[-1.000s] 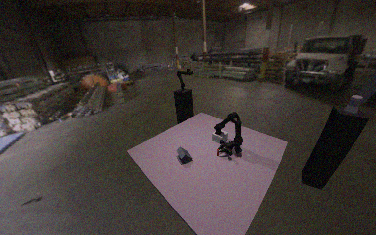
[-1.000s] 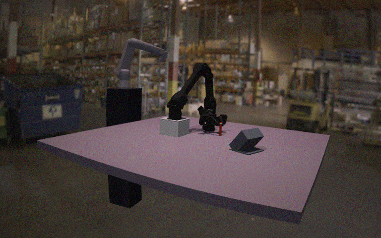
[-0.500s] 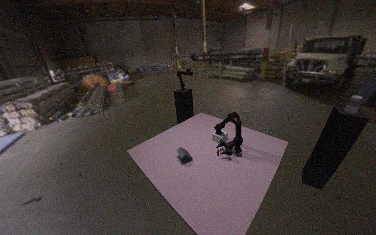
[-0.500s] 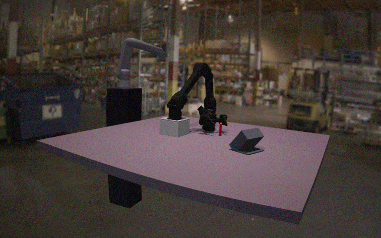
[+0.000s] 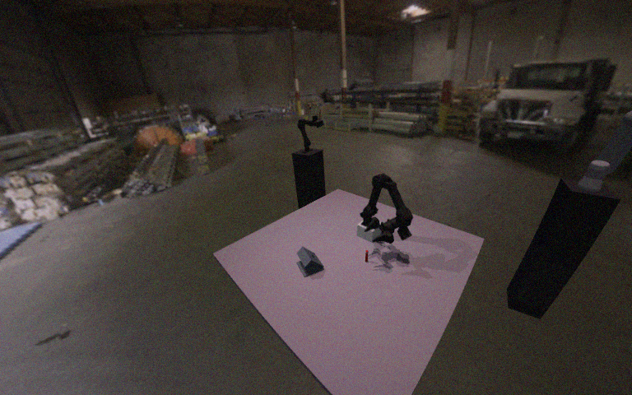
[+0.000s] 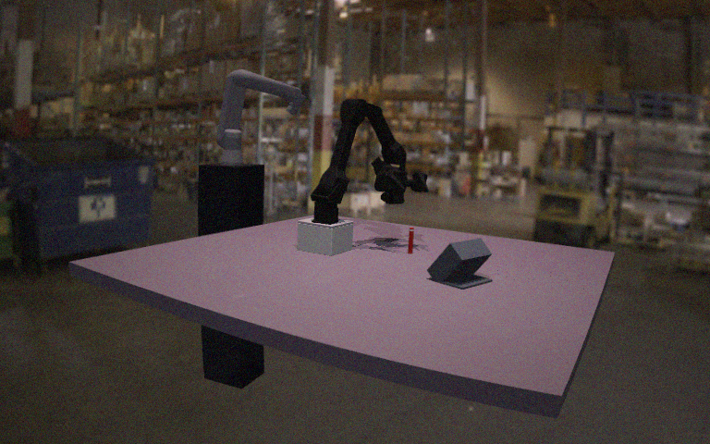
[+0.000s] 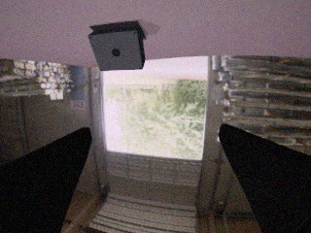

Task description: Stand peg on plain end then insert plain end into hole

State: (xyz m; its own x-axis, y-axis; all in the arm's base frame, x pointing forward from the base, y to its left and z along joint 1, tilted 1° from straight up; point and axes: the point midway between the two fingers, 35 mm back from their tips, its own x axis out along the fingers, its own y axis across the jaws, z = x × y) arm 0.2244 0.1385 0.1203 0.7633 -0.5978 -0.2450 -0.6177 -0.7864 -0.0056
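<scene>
The red peg (image 5: 366, 257) (image 6: 410, 241) stands upright on the table (image 5: 354, 326) (image 6: 293, 292), with its white band near the top. Nothing is seen touching it. It is out of the wrist view. My gripper (image 6: 407, 190) (image 7: 155, 132) is wide open and empty, raised above the table on the robot's side of the peg and higher than its top. The sloped panel (image 5: 308, 257) (image 6: 451, 262) (image 7: 103, 45) stands beyond the peg. Its dark hole (image 7: 116, 52) shows in the wrist view, with nothing seen in it. The hole is not visible in the top and exterior views.
The arm's pale base block (image 5: 364, 232) (image 6: 324, 239) stands on the table behind the peg. The panel rests on a flat foot plate (image 6: 466, 283). Dark pedestals (image 5: 308, 174) (image 5: 550, 251) with other arms stand off the table.
</scene>
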